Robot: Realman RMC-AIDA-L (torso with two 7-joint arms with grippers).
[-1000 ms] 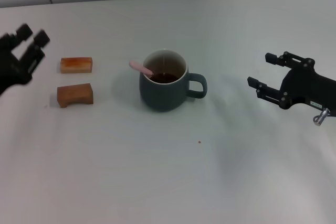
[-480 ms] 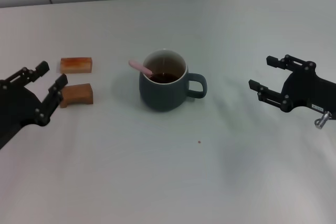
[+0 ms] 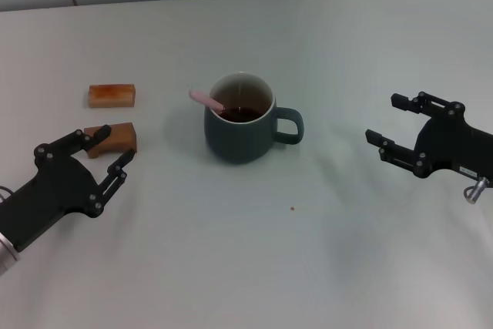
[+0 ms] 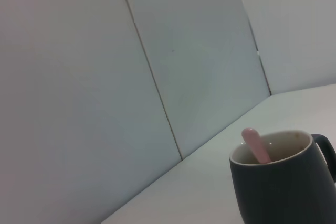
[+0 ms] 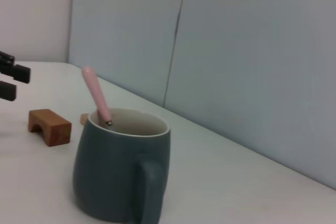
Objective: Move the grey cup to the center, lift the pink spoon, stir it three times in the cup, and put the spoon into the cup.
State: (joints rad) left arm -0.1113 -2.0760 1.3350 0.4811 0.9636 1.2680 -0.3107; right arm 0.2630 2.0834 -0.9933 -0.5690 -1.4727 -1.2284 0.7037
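Observation:
The grey cup [image 3: 240, 122] stands upright at the table's middle, handle toward the right, with dark brown liquid inside. The pink spoon [image 3: 206, 100] stands in the cup, its handle leaning over the left rim. The cup [image 4: 283, 179] and spoon [image 4: 255, 145] also show in the left wrist view, and the cup [image 5: 122, 163] and spoon [image 5: 96, 94] in the right wrist view. My left gripper [image 3: 102, 152] is open and empty, low at the left, well clear of the cup. My right gripper [image 3: 385, 122] is open and empty at the right, apart from the handle.
Two brown wooden blocks lie left of the cup: a flat one [image 3: 112, 95] farther back and an arched one [image 3: 114, 138] just behind my left fingertips. The arched block also shows in the right wrist view [image 5: 49, 126]. A tiled wall runs behind the table.
My left arm has swung down and toward me, from the far left edge to in front of the arched block. My right gripper has drifted slightly toward me. Cup and spoon have not moved.

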